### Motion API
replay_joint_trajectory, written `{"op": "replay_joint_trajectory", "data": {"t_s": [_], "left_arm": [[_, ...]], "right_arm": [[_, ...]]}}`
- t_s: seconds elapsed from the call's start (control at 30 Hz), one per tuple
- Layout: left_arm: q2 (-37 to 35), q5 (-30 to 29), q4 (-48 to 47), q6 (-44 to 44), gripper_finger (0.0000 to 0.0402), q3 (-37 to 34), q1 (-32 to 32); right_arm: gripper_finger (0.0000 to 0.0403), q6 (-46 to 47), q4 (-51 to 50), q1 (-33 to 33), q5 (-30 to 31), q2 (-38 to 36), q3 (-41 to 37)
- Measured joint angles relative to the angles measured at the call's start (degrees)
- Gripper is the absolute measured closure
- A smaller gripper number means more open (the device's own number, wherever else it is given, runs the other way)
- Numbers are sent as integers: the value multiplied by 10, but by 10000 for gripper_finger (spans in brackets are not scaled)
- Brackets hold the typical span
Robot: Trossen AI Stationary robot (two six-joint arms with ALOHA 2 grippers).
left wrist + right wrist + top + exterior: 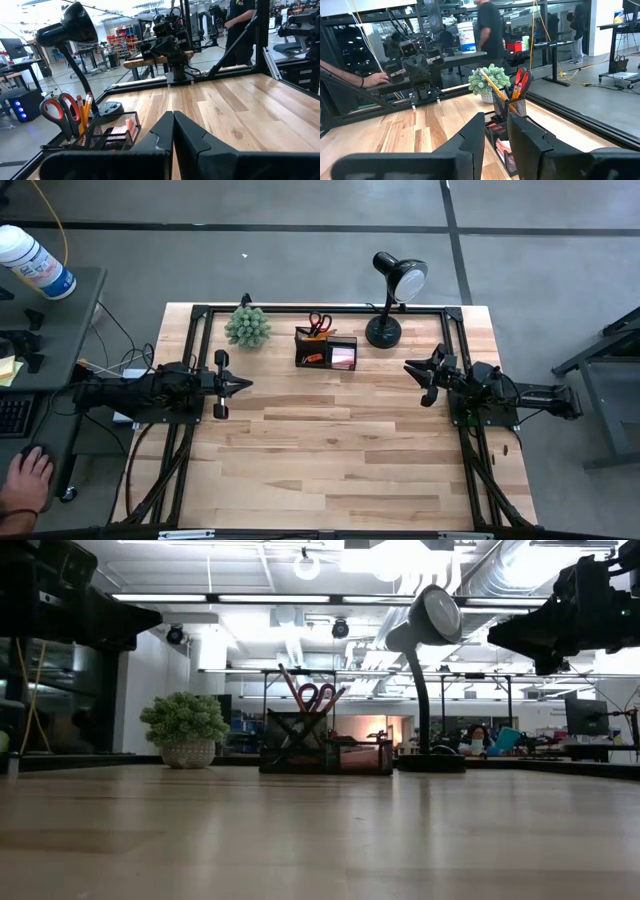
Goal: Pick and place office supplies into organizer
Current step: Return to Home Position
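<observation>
Beyond the counter's (330, 460) 8 o'clock corner, a person's hand (28, 475) shows at the edge of the high view.

At the 9 o'clock edge the left end effector (248, 384) hovers over the wood, pointing toward 3 o'clock. Its two fingers are pressed together with no gap, as its own wrist view (173, 119) shows, and nothing is between them.

At about 11 o'clock, near the far rail, stands the plant (247, 327).

Just past it, at 12 o'clock, is the organizer (299, 348), upright on the wood and well apart from both arms. The scissors (318, 323) stand handles-up in its taller cup, with the pencils (492, 82) leaning beside them. The pink pad (343, 358) lies in the lower section, and an orange bit (312, 360) sits on the pad's 9 o'clock side; I cannot tell which compartment holds it.

The lamp (383, 332) stands just beside the organizer at 1 o'clock, with its head tipped over the far rail.

At the 3 o'clock edge the right end effector (416, 382) hovers, pointing toward 9 o'clock. Its fingers are parted with a clear gap in its wrist view (496, 124), and it grips nothing.
</observation>
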Motion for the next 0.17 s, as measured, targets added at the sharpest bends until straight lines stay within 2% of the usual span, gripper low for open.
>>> {"op": "replay_joint_trajectory", "data": {"t_s": [0.17], "left_arm": [[0, 0, 0, 0, 401, 0, 0]], "right_arm": [[325, 0, 0, 0, 0, 0, 0]]}}
